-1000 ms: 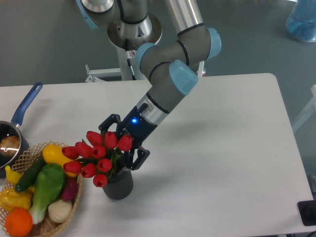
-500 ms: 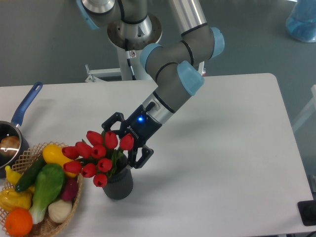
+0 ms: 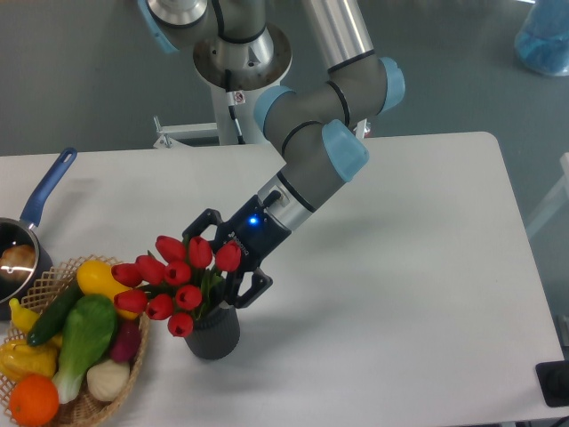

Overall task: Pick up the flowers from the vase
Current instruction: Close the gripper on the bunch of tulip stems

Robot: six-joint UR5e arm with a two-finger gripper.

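gripper (image 3: pixel 224 267) angled down from the upper right, black fingers spread wide, one finger (image 3: pixel 203 221) up behind the top buds, the other finger (image 3: pixel 252 286) low beside the vase rim. jaws apart, nothing clamped between them. blue light lit on the gripper body. whether the fingers touch the stems or leaves: cannot tell, hidden behind the blooms.

flowers (image 3: pixel 177 281) standing in the vase (image 3: pixel 213 331), red buds fanned out and leaning left, green leaves showing among them just above the rim. leftmost buds hanging over the edge of the wicker basket (image 3: pixel 128 374). vase upright on the white table (image 3: pixel 400 267), dark grey, ribbed, close to the basket's right side, near the front of the table and left of its middle.

arm (image 3: pixel 316 142) grey with pale blue joint caps, reaching down from its base at the back edge of the table.

basket at the front left corner, piled with a yellow squash (image 3: pixel 100 278), a green vegetable (image 3: pixel 84 338), a dark cucumber (image 3: pixel 53 313), a white bulb (image 3: pixel 108 379), a purple piece (image 3: pixel 127 341) and an orange (image 3: pixel 34 399). saucepan (image 3: pixel 16 253) behind the basket at the left edge, blue handle pointing up and to the right, something pale inside.
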